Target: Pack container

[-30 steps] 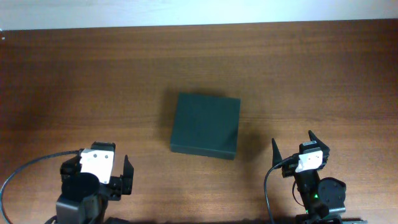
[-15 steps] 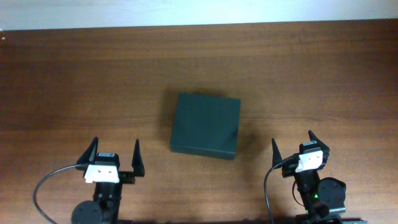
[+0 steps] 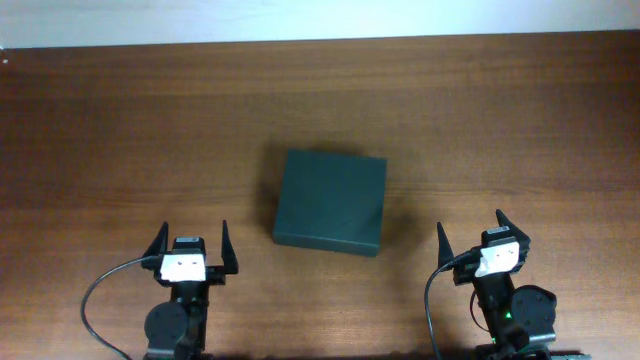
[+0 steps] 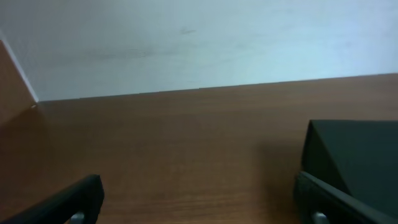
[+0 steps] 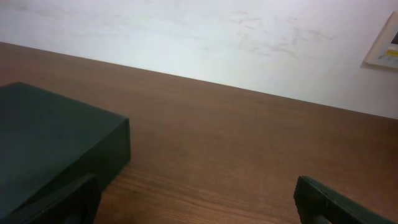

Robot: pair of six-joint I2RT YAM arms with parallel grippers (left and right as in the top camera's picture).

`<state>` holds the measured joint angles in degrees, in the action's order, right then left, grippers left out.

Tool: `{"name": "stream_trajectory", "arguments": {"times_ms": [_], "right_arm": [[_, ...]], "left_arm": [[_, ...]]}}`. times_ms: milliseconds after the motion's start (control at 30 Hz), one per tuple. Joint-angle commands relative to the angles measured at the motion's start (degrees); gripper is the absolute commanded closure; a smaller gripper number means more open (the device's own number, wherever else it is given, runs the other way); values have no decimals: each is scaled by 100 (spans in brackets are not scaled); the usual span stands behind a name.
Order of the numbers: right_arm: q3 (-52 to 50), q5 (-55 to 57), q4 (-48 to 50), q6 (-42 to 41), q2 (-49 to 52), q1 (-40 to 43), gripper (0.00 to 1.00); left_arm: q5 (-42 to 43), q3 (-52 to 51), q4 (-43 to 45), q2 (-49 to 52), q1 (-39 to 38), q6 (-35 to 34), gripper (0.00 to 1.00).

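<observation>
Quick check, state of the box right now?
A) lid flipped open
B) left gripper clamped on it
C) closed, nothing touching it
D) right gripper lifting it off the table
C: the box sits flat on the table with its top closed. The left gripper and the right gripper are both open and well clear of it, on the near side.

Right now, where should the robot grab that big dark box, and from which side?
Probably its near edge, from the robot's side. The container lies flat, closed, and looks wider than the open jaws, so pinching its low front wall top to bottom beats spanning it. The left gripper and right gripper both stand open nearby.
</observation>
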<state>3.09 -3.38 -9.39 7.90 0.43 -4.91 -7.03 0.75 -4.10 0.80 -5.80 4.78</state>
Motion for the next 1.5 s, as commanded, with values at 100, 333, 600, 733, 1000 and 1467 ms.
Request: {"name": "stream_trajectory", "arguments": {"times_ms": [100, 333, 600, 733, 1000, 1467], "right_arm": [[-46, -72, 0, -26, -17, 48, 1], [-46, -72, 0, -26, -17, 48, 1], [-46, -72, 0, -26, -17, 48, 1], [-46, -72, 0, -26, -17, 48, 1], [-46, -72, 0, -26, -17, 48, 1], [-46, -72, 0, -26, -17, 48, 1]], "left_arm": [[494, -24, -48, -50, 35, 122, 1], [490, -24, -50, -50, 35, 109, 1], [487, -22, -50, -50, 35, 109, 1], [490, -22, -48, -50, 35, 109, 1], [487, -24, -50, -50, 35, 109, 1], [490, -22, -50, -50, 35, 109, 1]]}}
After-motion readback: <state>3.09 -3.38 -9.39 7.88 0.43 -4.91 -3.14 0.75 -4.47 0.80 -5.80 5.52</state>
